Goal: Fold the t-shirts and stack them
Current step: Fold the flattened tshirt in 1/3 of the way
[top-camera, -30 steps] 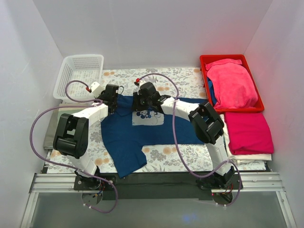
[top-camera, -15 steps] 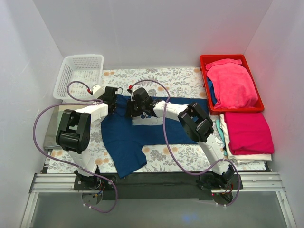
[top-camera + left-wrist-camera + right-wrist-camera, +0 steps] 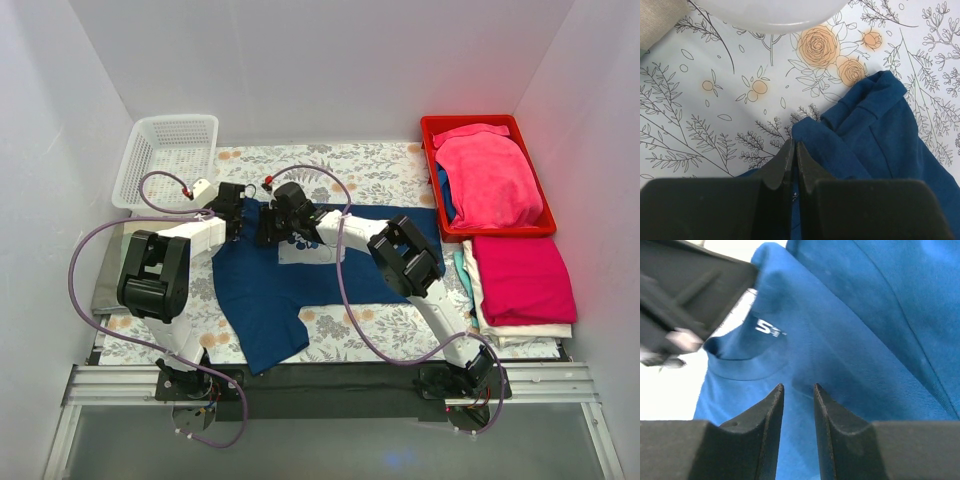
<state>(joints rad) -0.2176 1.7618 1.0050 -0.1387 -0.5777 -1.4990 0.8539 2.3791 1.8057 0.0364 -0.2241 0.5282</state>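
Note:
The navy blue t-shirt [image 3: 290,285] lies spread on the floral table, its pale blue chest print [image 3: 312,250] partly hidden under my right arm. My left gripper [image 3: 238,216] is at the shirt's far left corner, shut on a fold of the navy cloth [image 3: 850,145]; its fingers [image 3: 785,160] pinch the edge. My right gripper [image 3: 268,228] is just right of it, over the collar [image 3: 747,367]. Its jaws [image 3: 797,386] stand slightly apart with cloth showing between them. Folded magenta-pink t-shirts [image 3: 522,278] lie stacked at the right.
A red bin [image 3: 432,130] at the far right holds a pink shirt [image 3: 490,180]. A white mesh basket [image 3: 165,155] stands at the far left; its rim shows in the left wrist view [image 3: 775,15]. A grey folded cloth [image 3: 108,270] lies at the left edge.
My right gripper has moved left along the shirt's far edge, close to my left gripper. The left gripper has stayed on the shirt corner.

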